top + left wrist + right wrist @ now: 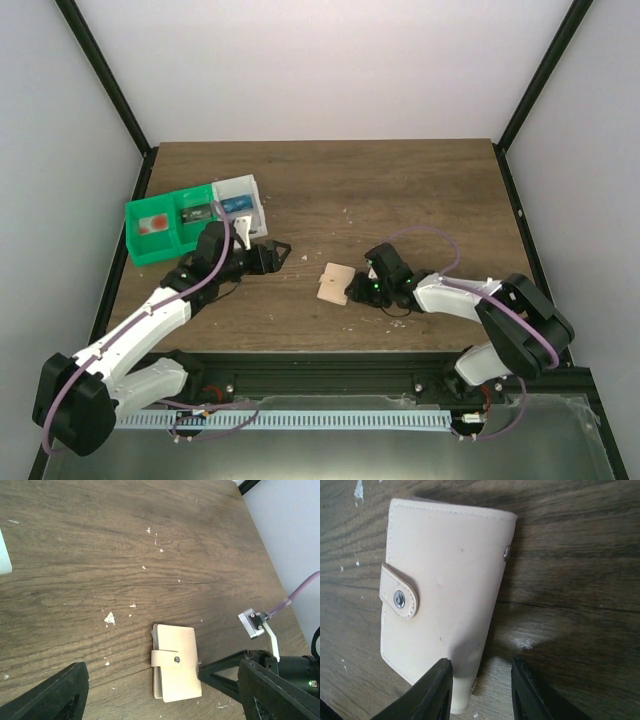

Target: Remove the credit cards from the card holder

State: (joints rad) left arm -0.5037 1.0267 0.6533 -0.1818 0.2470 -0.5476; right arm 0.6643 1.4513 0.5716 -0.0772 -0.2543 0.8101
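The card holder is a tan sleeve lying flat on the table, closed by a snap tab. It shows in the left wrist view and fills the right wrist view. The credit cards are hidden inside it. My right gripper is open at the holder's right end; one finger sits over its near corner and the other is over bare wood. My left gripper is open and empty, left of the holder and apart from it, with fingers wide.
A green bin and a white bin with small items stand at the back left, behind the left arm. White crumbs dot the wood. The right arm's fingers reach into the left wrist view.
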